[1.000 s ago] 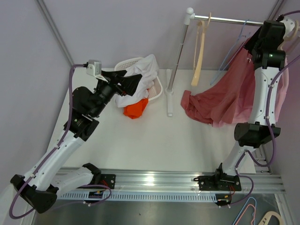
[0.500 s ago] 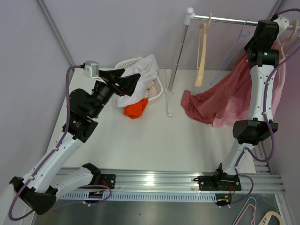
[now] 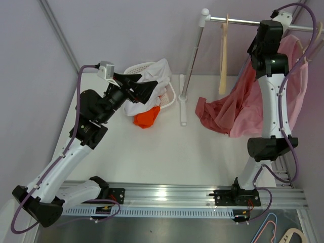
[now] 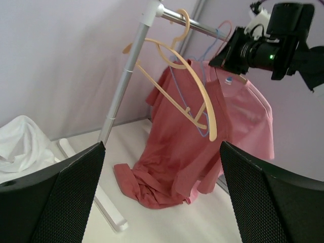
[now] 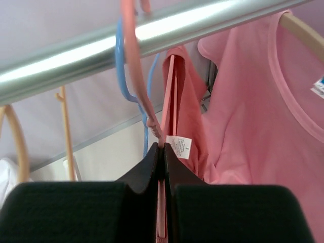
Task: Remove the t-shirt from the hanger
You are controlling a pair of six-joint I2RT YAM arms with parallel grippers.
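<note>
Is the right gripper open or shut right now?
Shut. The right gripper has its fingers pressed together on the pink hanger just under the rail, with no gap between them.

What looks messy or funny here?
The red t-shirt hangs crooked, its lower end crumpled on the table. White clothes spill over the basket rim, and an orange cloth lies beside it. The right gripper is shut on the pink hanger.

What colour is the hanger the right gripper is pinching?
It is a pink hanger, beside a blue hanger; the right wrist view shows it best.
</note>
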